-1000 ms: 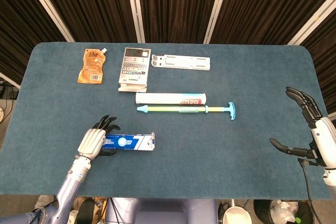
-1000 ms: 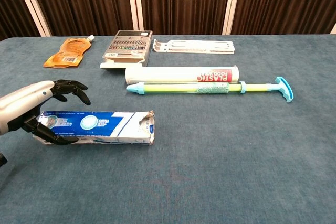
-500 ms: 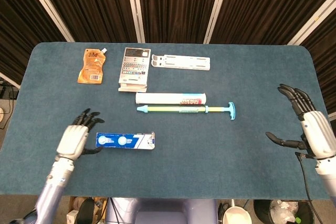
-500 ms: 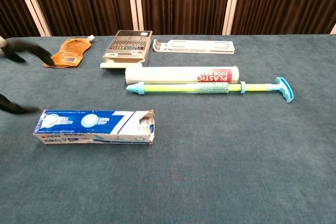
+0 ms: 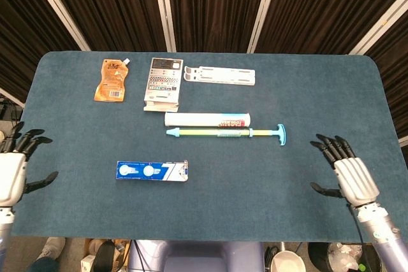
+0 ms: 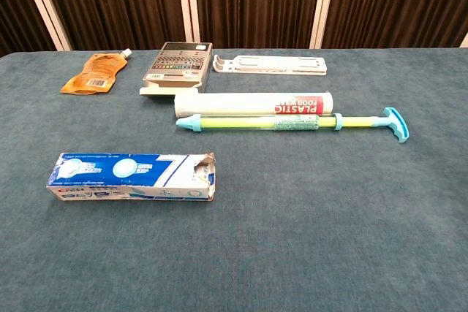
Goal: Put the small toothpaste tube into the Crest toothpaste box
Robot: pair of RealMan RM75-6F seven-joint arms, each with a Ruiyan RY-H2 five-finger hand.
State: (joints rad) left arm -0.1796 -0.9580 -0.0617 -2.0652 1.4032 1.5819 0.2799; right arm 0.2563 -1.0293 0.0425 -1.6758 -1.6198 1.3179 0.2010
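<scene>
The Crest toothpaste box (image 5: 152,171) is a long blue-and-white carton lying flat near the counter's (image 5: 268,176) front-left, its torn right end open with something pale showing inside. The left hand (image 5: 14,173), released with fingers spread, hangs at the left edge well apart from it, and the right hand (image 5: 347,176) is likewise spread near the front-right. A second ago the left hand grasped the box; it has since let go and withdrawn leftward.

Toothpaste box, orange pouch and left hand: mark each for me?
toothpaste box (image 6: 131,177), chest view, middle of its top face.
orange pouch (image 5: 111,81), head view, centre of its body.
left hand (image 5: 11,173), head view, back of hand.
</scene>
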